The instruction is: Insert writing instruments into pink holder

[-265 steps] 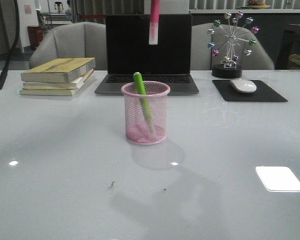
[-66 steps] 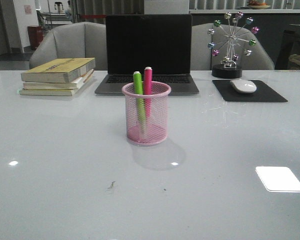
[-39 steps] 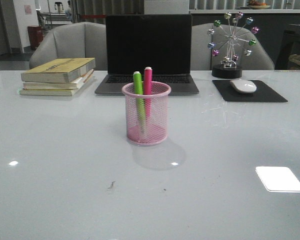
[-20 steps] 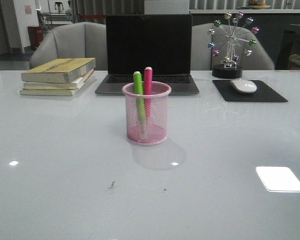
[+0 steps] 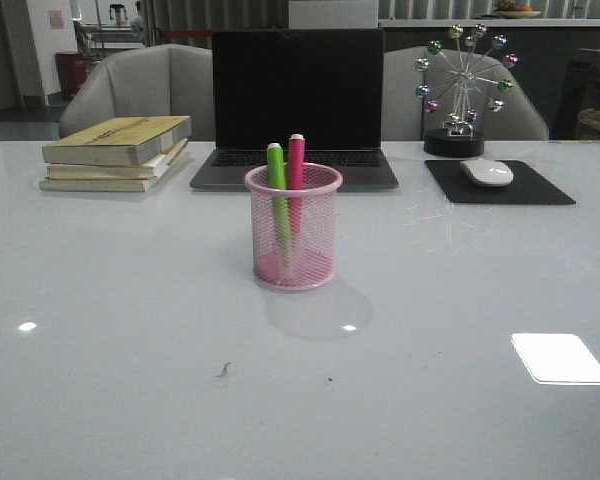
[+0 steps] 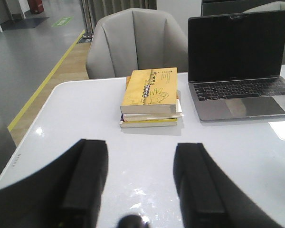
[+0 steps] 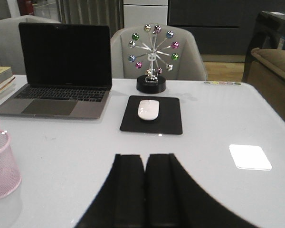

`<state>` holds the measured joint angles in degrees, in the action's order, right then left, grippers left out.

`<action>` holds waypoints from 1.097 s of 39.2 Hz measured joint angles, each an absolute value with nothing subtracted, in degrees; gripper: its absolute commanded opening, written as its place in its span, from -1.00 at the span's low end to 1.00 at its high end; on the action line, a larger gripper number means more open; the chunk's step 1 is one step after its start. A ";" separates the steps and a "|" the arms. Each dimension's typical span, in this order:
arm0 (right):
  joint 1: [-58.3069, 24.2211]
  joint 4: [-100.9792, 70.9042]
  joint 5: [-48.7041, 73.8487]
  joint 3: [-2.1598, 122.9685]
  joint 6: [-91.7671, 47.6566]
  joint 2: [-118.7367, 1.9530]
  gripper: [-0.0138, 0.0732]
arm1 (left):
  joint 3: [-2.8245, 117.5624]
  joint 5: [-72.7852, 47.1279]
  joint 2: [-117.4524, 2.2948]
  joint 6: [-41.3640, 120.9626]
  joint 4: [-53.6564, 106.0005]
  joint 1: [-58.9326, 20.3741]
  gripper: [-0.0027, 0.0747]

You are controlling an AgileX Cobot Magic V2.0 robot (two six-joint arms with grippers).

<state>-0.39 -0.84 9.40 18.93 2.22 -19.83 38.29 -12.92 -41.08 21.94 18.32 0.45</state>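
A glossy white counter [image 5: 130, 300] runs across an office room, with grey armchairs [image 5: 140, 85] behind its far edge. Near the middle of the counter stands the pink holder [image 5: 292, 228], upright. Both highlighters are inside it, side by side and touching or nearly so, their upper ends rising above the rim: the lime green highlighter [image 5: 277, 190] on the left, the bright pink highlighter [image 5: 296, 175] on the right, both leaning slightly.

Toward the far edge, just behind the holder, sits an open laptop [image 5: 296, 110] with a dark screen. At the far left corner area lies a stack of books [image 5: 117, 152], a yellow-covered one on top. To the far right a white mouse [image 5: 487, 172] rests on a black mouse pad [image 5: 500, 183], and behind the pad stands a ferris-wheel desk ornament [image 5: 462, 85] with coloured balls.

Neither arm shows in the front view. In the left wrist view the left gripper [image 6: 140, 183] hangs above the counter's left part, facing the books, its jaws partly open with nothing between them. In the right wrist view the right gripper [image 7: 145, 190] is over the right part of the counter, facing the mouse pad, its jaws pressed together and empty; the holder's rim shows at that view's edge.
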 measured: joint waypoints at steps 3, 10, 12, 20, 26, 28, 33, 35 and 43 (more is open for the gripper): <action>-1.22 -0.84 9.16 15.02 2.22 -17.28 -0.63 | 38.29 -12.92 -41.08 21.94 18.32 0.45 0.06; -1.44 -0.84 7.54 8.24 2.22 -12.61 -0.63 | 38.29 -12.92 -41.08 21.94 18.32 0.45 0.06; -1.44 -0.84 7.31 6.57 2.22 -11.31 -0.63 | 38.29 -12.92 -41.08 21.94 18.32 0.45 0.06; -1.44 -0.84 7.31 1.39 2.22 -4.67 -0.63 | 38.29 -12.92 -41.08 21.94 18.32 0.45 0.06; -1.44 -1.52 7.31 -0.83 2.22 0.09 -0.63 | 38.29 -12.92 -41.08 21.94 18.32 0.45 0.06; -1.44 -2.14 7.31 -1.43 2.22 0.49 -0.63 | 38.29 -12.92 -41.08 21.94 18.32 0.45 0.06; -1.44 -3.04 7.89 -1.71 2.22 0.58 -0.63 | 38.29 -12.92 -41.08 21.94 18.32 0.45 0.06; -1.44 -3.04 7.98 -1.71 2.22 0.58 -0.63 | 38.29 -12.92 -41.08 21.94 18.32 0.45 0.06; -1.44 -3.15 7.98 -1.71 2.22 0.58 -0.63 | 38.29 -12.92 -41.08 21.98 18.32 0.45 0.06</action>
